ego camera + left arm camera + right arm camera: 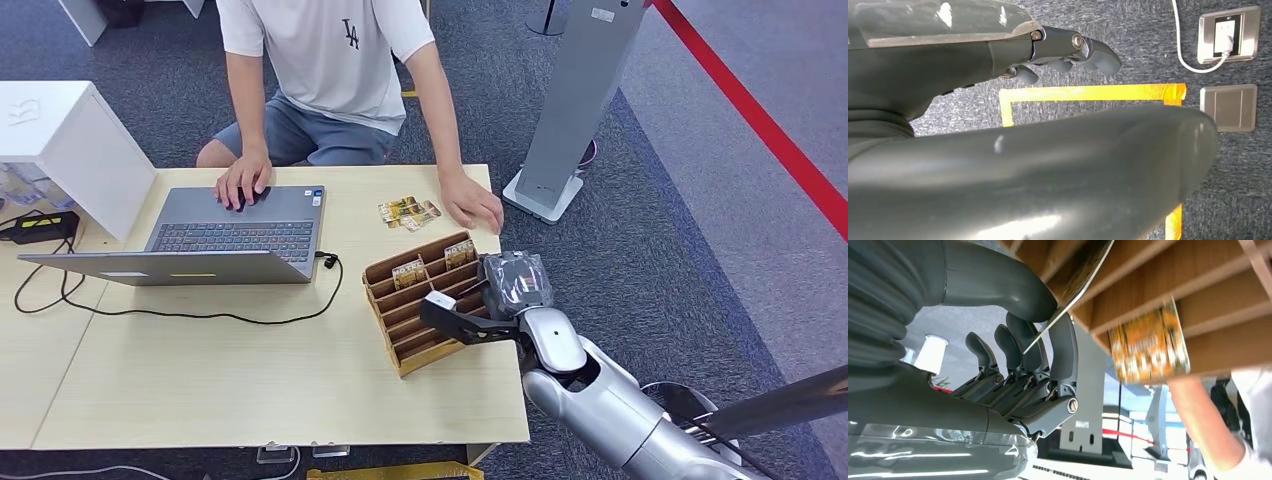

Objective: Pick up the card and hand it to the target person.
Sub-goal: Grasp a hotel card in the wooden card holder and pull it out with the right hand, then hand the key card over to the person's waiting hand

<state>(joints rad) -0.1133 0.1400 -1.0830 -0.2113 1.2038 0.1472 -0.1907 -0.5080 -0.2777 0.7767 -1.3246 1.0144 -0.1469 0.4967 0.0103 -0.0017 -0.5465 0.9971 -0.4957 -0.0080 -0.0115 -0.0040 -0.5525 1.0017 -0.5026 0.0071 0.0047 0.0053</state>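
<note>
A wooden slotted card rack (412, 335) stands on the light table (230, 380), near its right edge. Two patterned cards (409, 272) (460, 251) stand in its far slots. My right hand (512, 288) reaches into the rack from the right. In the right wrist view its thumb (998, 285) and fingers (1035, 352) pinch the edge of a card (1080, 275) that sits in a slot. Another orange card (1149, 344) stands further along the rack. My left hand (1013, 125) hangs over the carpet with nothing in it, its fingers (1073, 50) apart from the thumb.
A person in a white shirt (330, 50) sits across the table, one hand (472, 203) flat near several loose cards (408, 212), the other on an open laptop (235, 235). A black cable (200, 315) loops over the table. A grey stand (570, 110) rises at the right.
</note>
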